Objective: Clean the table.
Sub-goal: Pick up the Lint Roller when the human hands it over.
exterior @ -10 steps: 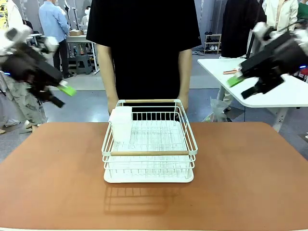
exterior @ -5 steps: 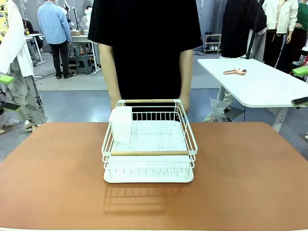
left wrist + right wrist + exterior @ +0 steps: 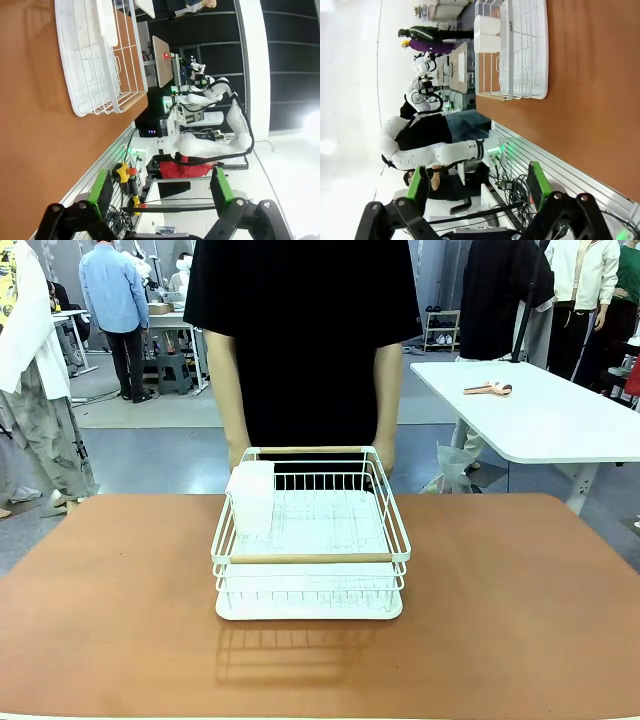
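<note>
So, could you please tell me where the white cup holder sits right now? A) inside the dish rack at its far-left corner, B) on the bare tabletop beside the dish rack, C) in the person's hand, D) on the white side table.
A: the front view shows the white cup holder inside the white wire dish rack, in its far-left corner, with the rack standing on the table.

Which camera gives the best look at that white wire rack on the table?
The front view: the white wire rack stands whole and upright, centred. Both wrist views show it sideways at their top edge, partly cut off.
</note>
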Controlling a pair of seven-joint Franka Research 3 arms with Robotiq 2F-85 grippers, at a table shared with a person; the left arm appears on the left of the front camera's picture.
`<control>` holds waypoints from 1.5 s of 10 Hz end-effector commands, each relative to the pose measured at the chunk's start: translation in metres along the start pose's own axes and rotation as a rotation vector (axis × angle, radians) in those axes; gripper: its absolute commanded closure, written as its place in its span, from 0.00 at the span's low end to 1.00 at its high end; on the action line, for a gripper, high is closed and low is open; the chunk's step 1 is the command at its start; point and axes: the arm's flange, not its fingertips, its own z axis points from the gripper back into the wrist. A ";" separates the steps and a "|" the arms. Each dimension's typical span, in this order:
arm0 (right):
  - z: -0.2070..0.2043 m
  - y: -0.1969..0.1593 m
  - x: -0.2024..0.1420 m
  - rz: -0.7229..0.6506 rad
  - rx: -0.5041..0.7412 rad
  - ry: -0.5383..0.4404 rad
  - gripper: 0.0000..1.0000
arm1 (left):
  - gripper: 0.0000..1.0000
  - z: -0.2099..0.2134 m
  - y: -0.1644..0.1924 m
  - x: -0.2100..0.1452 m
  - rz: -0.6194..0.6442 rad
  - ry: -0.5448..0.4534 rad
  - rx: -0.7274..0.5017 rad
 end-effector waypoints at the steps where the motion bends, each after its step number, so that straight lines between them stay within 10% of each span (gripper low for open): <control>1: -0.012 0.004 0.005 0.014 0.001 0.001 0.00 | 0.00 -0.003 -0.006 0.010 -0.028 0.014 -0.028; 15: -0.001 0.000 0.001 -0.003 -0.005 0.000 0.00 | 0.00 -0.002 0.000 0.003 0.000 0.008 -0.001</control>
